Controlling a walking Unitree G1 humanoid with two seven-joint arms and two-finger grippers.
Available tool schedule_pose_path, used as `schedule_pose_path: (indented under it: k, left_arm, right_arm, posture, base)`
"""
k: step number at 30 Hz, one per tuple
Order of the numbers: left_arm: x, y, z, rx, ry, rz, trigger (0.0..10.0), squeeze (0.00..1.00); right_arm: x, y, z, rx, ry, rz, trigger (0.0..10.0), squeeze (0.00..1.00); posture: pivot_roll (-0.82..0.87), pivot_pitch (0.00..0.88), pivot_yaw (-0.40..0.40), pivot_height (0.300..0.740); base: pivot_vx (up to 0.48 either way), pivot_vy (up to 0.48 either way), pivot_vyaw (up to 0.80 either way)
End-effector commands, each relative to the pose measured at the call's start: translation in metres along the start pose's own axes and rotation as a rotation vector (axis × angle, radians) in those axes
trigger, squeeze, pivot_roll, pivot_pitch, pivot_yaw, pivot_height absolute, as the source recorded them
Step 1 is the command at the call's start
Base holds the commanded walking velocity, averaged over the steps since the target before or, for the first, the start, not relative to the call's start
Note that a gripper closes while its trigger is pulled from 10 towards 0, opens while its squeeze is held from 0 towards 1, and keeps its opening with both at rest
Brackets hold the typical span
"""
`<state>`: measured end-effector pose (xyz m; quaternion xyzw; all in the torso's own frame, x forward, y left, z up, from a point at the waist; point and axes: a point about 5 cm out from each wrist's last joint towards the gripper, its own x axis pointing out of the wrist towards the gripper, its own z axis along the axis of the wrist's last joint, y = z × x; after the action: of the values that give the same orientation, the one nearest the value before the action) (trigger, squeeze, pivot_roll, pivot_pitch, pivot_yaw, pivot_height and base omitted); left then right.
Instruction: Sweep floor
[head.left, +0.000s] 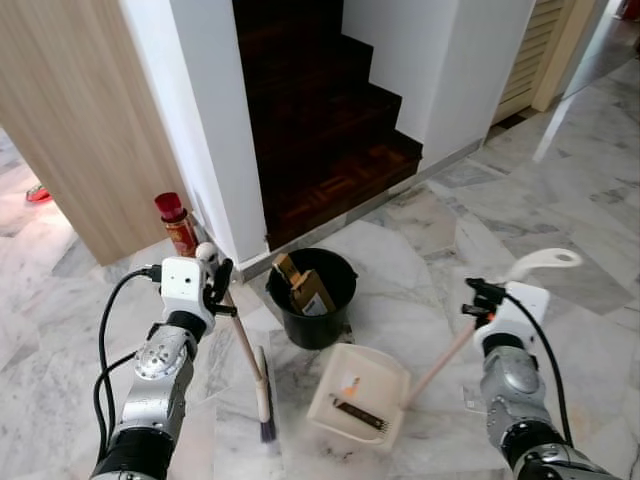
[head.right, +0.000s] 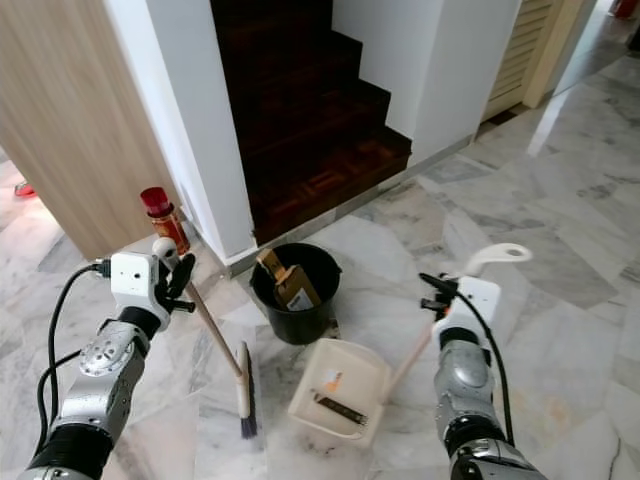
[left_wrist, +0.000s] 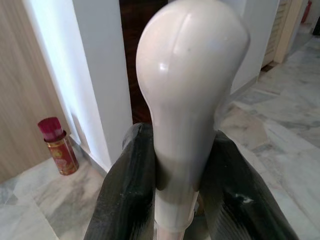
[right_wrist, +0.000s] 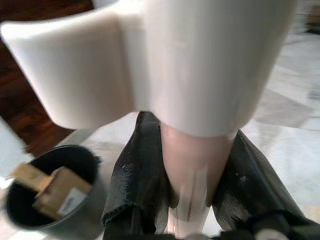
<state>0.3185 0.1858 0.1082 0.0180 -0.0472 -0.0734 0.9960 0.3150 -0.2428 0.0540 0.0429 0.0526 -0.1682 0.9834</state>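
Note:
My left gripper (head.left: 222, 283) is shut on the pale handle of a small broom (head.left: 248, 352), near its rounded white top (left_wrist: 190, 80). The broom's dark bristles (head.left: 267, 430) touch the marble floor in front of me. My right gripper (head.left: 478, 300) is shut on the long handle (head.left: 445, 360) of a white dustpan (head.left: 362, 400), whose white grip end (head.left: 545, 262) sticks up past the wrist. The pan rests on the floor with a dark strip and a small orange scrap inside. Its black fingers (right_wrist: 137, 175) clamp the stick.
A black bucket (head.left: 312, 295) holding cardboard pieces stands just behind the dustpan. A red-capped can (head.left: 177, 223) sits by the white wall corner on my left. Dark wooden stairs (head.left: 320, 130) rise ahead. Open marble floor (head.left: 560, 200) stretches to the right.

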Motion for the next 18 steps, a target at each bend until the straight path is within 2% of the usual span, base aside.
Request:
schedule_pose_path:
  k: [1, 3, 6, 10, 11, 12, 13, 15, 18]
  left_arm:
    - [0.002, 0.002, 0.009, 0.007, -0.041, 0.006, 10.0, 0.0]
    - [0.002, 0.002, 0.009, 0.007, -0.042, 0.006, 10.0, 0.0]
    - [0.002, 0.002, 0.009, 0.007, -0.043, 0.007, 10.0, 0.0]
    - [0.002, 0.002, 0.009, 0.006, -0.042, 0.007, 10.0, 0.0]
    - [0.002, 0.002, 0.009, 0.006, -0.042, 0.007, 10.0, 0.0]
    - [0.002, 0.002, 0.009, 0.006, -0.042, 0.007, 10.0, 0.0]
    - [0.002, 0.002, 0.009, 0.006, -0.042, 0.008, 10.0, 0.0]
    - [0.002, 0.003, 0.01, 0.007, -0.044, 0.009, 10.0, 0.0]
    - [0.002, 0.003, 0.009, 0.007, -0.044, 0.011, 10.0, 0.0]
  right_arm:
    - [0.004, -0.01, 0.009, 0.03, -0.026, -0.082, 10.0, 0.0]
    - [0.005, -0.014, 0.01, 0.043, -0.029, -0.116, 10.0, 0.0]
    - [0.005, -0.028, 0.013, 0.118, -0.041, -0.235, 10.0, 0.0]
    - [0.006, -0.034, 0.015, 0.18, -0.043, -0.295, 10.0, 0.0]
    - [0.006, -0.039, 0.017, 0.232, -0.048, -0.337, 10.0, 0.0]
    - [0.006, -0.039, 0.017, 0.232, -0.048, -0.337, 10.0, 0.0]
    - [0.007, -0.043, 0.02, 0.298, -0.058, -0.381, 10.0, 0.0]
    - [0.009, -0.045, 0.027, 0.377, -0.093, -0.415, 10.0, 0.0]
    - [0.013, -0.043, 0.035, 0.398, -0.121, -0.41, 10.0, 0.0]
  posture:
    - [0.05, 0.062, 0.018, 0.74]
    - [0.05, 0.062, 0.018, 0.74]
    - [0.05, 0.062, 0.018, 0.74]
    - [0.05, 0.062, 0.016, 0.74]
    - [0.05, 0.062, 0.016, 0.74]
    - [0.05, 0.062, 0.016, 0.74]
    - [0.05, 0.064, 0.016, 0.74]
    - [0.05, 0.064, 0.016, 0.74]
    - [0.05, 0.064, 0.016, 0.74]
  base:
    - [0.0, 0.0, 0.0]
    - [0.0, 0.0, 0.0]
    - [0.0, 0.0, 0.0]
    - [0.0, 0.0, 0.0]
    - [0.0, 0.0, 0.0]
    - [0.0, 0.0, 0.0]
    - [0.0, 0.0, 0.0]
    - [0.0, 0.0, 0.0]
    - [0.0, 0.0, 0.0]
